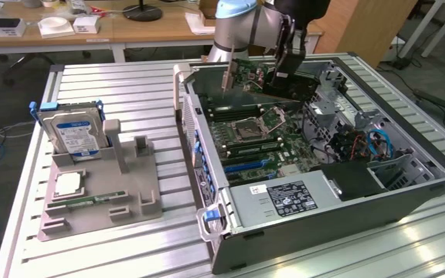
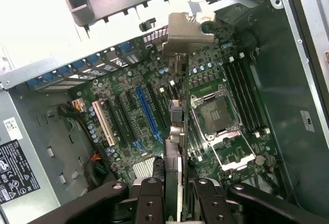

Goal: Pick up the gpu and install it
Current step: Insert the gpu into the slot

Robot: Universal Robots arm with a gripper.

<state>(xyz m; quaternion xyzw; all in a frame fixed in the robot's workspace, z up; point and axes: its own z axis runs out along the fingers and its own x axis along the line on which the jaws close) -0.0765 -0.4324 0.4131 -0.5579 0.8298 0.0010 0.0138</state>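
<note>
Card: gpu (image 1: 269, 87), green board with silver bracket (image 2: 187, 31), clamped edge-on in the gripper (image 2: 176, 193). It hangs above the motherboard (image 2: 118, 95) inside the open computer case (image 1: 408, 191), not touching any slot.
Risks, as judged: the lower edge may miss the blue slot (image 2: 146, 111) and strike nearby parts, the bracket may snag on the case wall, and the narrow grip may let the card twist.

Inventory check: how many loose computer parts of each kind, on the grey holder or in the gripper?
Blue-labelled silver hard drive: 1
Square silver processor chip: 1
Narrow green memory stick: 1
Green circuit-board gpu card in gripper: 1
Total: 4
</note>
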